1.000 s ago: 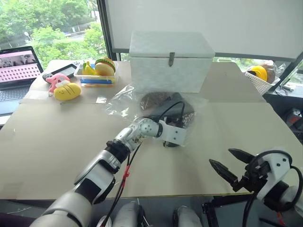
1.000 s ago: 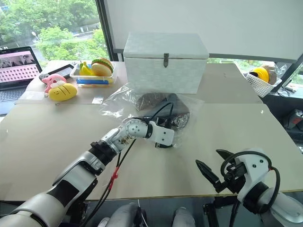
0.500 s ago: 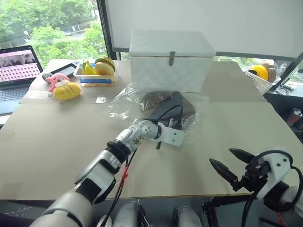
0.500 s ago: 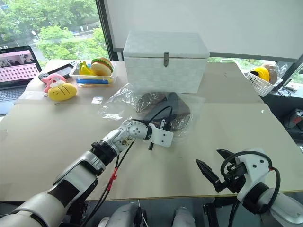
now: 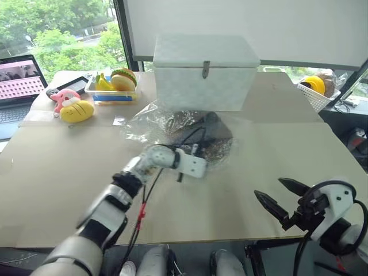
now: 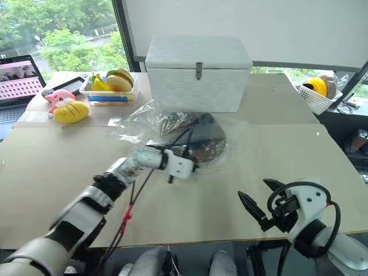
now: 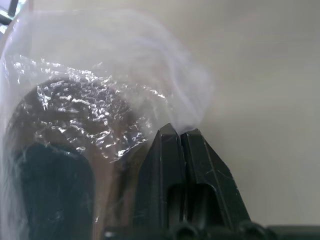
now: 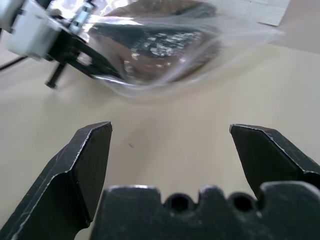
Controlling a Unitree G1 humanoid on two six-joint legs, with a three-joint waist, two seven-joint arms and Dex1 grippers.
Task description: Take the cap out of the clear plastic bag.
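Pale beige worktop (image 5: 57, 172) fills most of the head views, with a window and green trees in the upper left of the frame and a white wall panel along the top. At upper centre stands a white box (image 5: 204, 72) with a dark clasp on its front. Just below it, in the middle of the frame, lies the clear plastic bag (image 5: 172, 129), crinkled and glossy, with the cap (image 5: 198, 135) inside it, brown with a darker panel.

From the lower left, the left arm reaches to the bag's lower edge. The left gripper (image 7: 180, 134) has its fingers pressed together, pinching a fold of the bag's film at that edge; in the left wrist view the cap shows through the wrinkled plastic just beside the tips.

At the lower right of the frame, the right gripper (image 5: 282, 198) hangs near the worktop's front edge, well apart from the bag, its fingers spread wide and holding nothing.

In the upper left sit a laptop (image 5: 20, 86), a pink toy (image 5: 60, 96), a yellow plush toy (image 5: 76, 110) and a tray of toy food (image 5: 115, 83). A white basket (image 5: 315, 92) stands at the far right.
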